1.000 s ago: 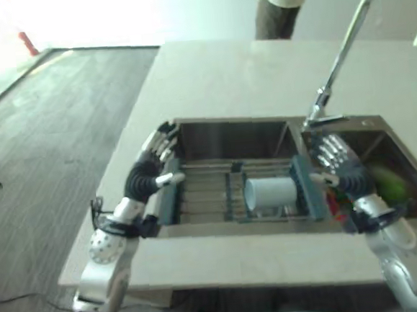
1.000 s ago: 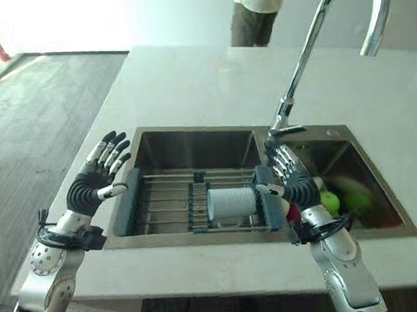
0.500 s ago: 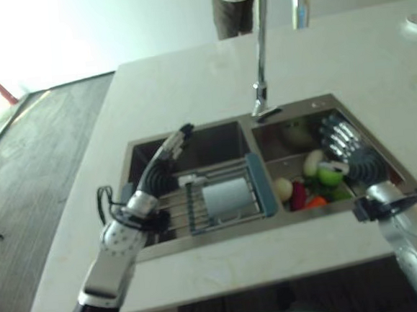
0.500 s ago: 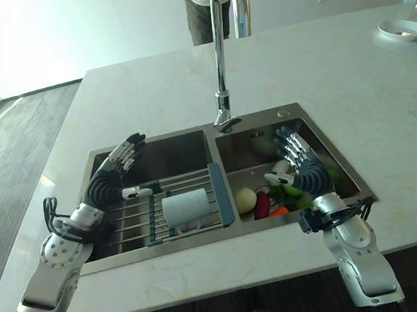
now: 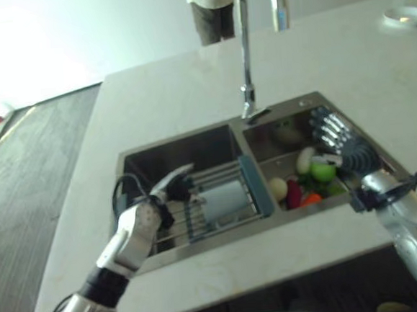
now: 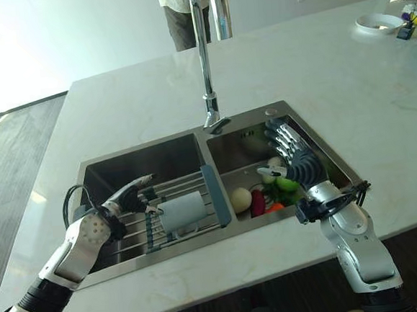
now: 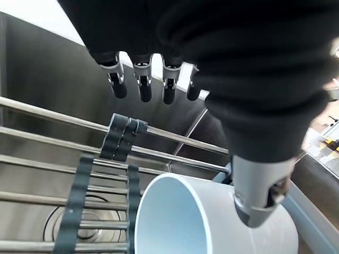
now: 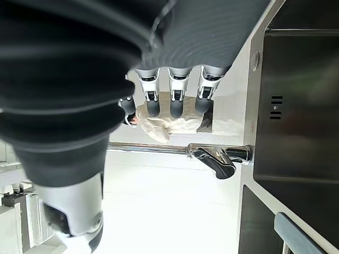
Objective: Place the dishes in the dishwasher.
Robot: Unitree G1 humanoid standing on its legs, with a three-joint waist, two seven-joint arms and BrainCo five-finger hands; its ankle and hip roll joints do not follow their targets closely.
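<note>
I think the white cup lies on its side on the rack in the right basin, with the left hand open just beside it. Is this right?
Not quite. The cup lies on its side on the rack in the left basin, not the right; the right eye view shows this. The right basin holds the fruit and vegetables. The left hand is indeed open beside the cup.
</note>
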